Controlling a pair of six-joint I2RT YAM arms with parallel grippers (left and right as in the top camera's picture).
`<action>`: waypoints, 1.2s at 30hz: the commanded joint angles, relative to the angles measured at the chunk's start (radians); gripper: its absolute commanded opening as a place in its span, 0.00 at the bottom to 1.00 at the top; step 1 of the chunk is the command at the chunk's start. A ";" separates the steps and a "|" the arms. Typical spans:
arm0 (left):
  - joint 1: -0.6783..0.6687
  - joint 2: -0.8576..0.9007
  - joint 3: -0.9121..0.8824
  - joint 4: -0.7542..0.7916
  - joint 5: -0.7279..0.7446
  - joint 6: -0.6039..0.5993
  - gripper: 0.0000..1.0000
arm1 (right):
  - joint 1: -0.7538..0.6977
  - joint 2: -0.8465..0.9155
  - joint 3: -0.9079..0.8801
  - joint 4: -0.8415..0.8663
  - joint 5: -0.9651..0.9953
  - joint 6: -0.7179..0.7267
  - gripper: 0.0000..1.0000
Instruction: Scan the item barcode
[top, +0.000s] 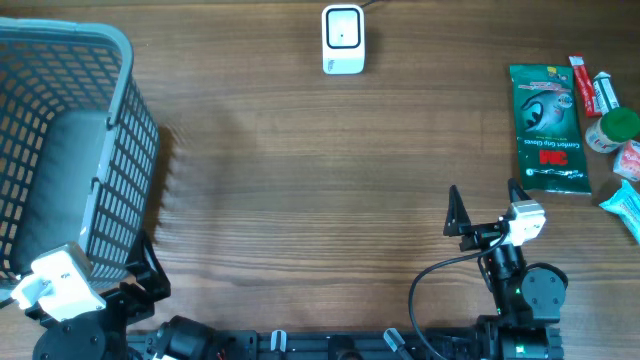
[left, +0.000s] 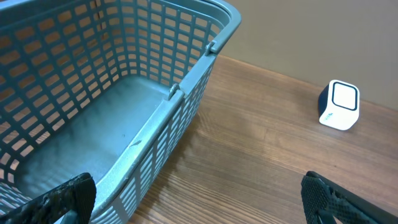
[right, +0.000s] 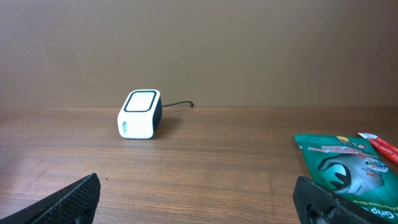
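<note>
While the scanner (top: 342, 38) sits apart, the basket (top: 122, 190) shows its grey floor.

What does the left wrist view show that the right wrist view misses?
Only left wrist: the blue-grey basket. Only right wrist: the green glove pack and a red tube beside it. Both: the white scanner on the wooden table.
</note>
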 joint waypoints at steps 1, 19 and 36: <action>-0.004 -0.003 -0.002 0.003 -0.009 -0.002 1.00 | -0.002 -0.012 -0.002 0.004 0.021 0.015 1.00; 0.239 -0.294 -0.716 0.983 0.589 0.291 1.00 | -0.002 -0.012 -0.002 0.004 0.021 0.014 1.00; 0.409 -0.351 -1.102 1.220 0.619 0.291 1.00 | -0.002 -0.012 -0.002 0.004 0.021 0.014 1.00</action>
